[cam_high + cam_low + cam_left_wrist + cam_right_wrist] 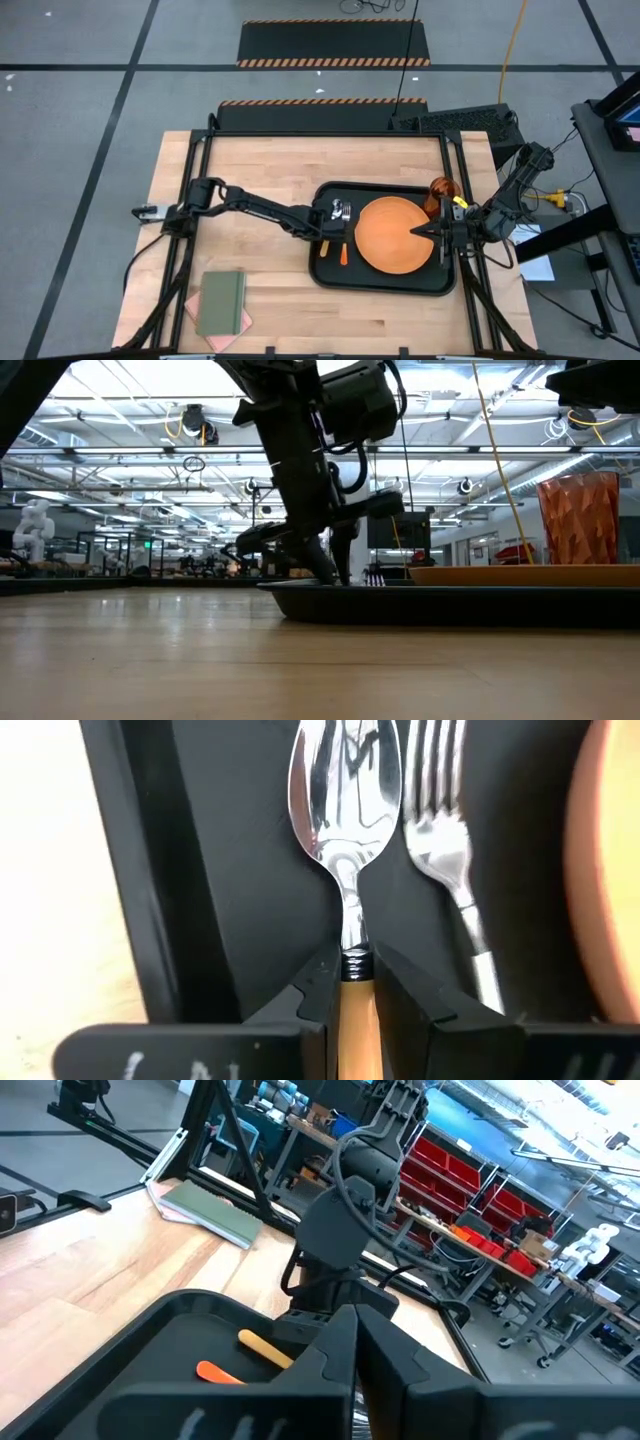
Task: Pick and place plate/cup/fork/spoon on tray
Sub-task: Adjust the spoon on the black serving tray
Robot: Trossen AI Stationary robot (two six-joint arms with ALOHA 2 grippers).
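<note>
The black tray (330,270) lies right of the table's middle. It holds the orange plate (392,236), with the amber cup (441,190) at its far right corner. The fork (440,830) lies on the tray floor left of the plate, tines toward the far edge, with its orange handle (343,255) toward the near edge. My left gripper (335,226) is over the tray's left part, shut on the spoon (345,790), which lies beside the fork. My right gripper (428,232) is shut and empty over the plate's right part. I cannot tell whether it touches the plate. My left gripper pinches the spoon's orange handle (357,1010) between its two fingers, just behind the metal neck. The fingers come from above, pointing down, and lie across the handle. The spoon points its bowl (345,780) toward the far edge. I cannot tell whether it rests on the tray floor or hangs just above it.
A green notebook (221,303) on a pink cloth lies at the table's near left. The tray's raised rim (440,600) stands around the dishes. Bare wood lies left of and in front of the tray.
</note>
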